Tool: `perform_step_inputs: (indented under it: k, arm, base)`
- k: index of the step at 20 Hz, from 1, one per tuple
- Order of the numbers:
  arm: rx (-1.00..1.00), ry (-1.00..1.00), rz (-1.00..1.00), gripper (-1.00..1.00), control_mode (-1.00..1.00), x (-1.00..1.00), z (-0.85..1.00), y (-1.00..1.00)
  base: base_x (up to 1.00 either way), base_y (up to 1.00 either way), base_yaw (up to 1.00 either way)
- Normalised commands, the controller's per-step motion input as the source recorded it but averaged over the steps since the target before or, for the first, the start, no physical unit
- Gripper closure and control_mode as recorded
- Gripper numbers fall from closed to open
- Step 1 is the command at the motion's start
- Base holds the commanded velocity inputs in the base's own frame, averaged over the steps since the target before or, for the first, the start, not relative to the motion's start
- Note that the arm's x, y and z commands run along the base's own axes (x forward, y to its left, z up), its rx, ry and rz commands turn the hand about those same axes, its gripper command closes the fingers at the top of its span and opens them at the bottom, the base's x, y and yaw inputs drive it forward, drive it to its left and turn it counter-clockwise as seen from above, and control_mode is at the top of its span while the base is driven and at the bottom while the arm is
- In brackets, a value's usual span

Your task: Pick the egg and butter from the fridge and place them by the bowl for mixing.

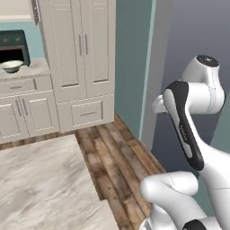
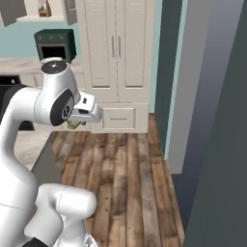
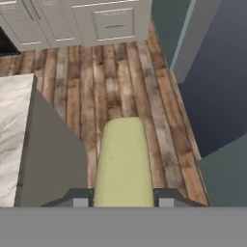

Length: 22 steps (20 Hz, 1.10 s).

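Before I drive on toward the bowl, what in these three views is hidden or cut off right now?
- Butter stick: hand view, its near end is hidden by the gripper's grey body, between the gripper jaws, which are shut on it.
- Butter stick again: right base view, mostly hidden by the gripper.
- Bowl: left base view, far and small, partly cut by the left edge.
- Fridge: inside not visible, just its outer panels.

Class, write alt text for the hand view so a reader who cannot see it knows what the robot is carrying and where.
The claw is shut on a pale yellow stick of butter, held above a wooden plank floor. A marble-topped counter with a grey side lies to the left, cream cupboards with a drawer run along the top, and a teal wall stands at right.
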Motion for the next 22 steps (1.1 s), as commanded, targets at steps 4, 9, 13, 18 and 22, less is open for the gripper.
perform_step_inputs:
  k: [4, 9, 13, 18, 22]
  arm:
    - [0.0, 0.0, 0.0, 1.0, 1.0, 0.0, 0.0, 0.0]
    - [0.0, 0.0, 0.0, 1.0, 1.0, 0.0, 0.0, 0.0]
    - [0.0, 0.0, 0.0, 1.0, 1.0, 0.0, 0.0, 0.0]
    - [0.0, 0.0, 0.0, 1.0, 1.0, 0.0, 0.0, 0.0]
    - [0.0, 0.0, 0.0, 1.0, 1.0, 0.0, 0.0, 0.0]
  base:
    - [0.79, -0.12, 0.13]
    - [0.79, -0.12, 0.14]
    - [0.78, -0.11, 0.18]
    - [0.77, -0.11, 0.23]
    - [0.75, -0.11, 0.29]
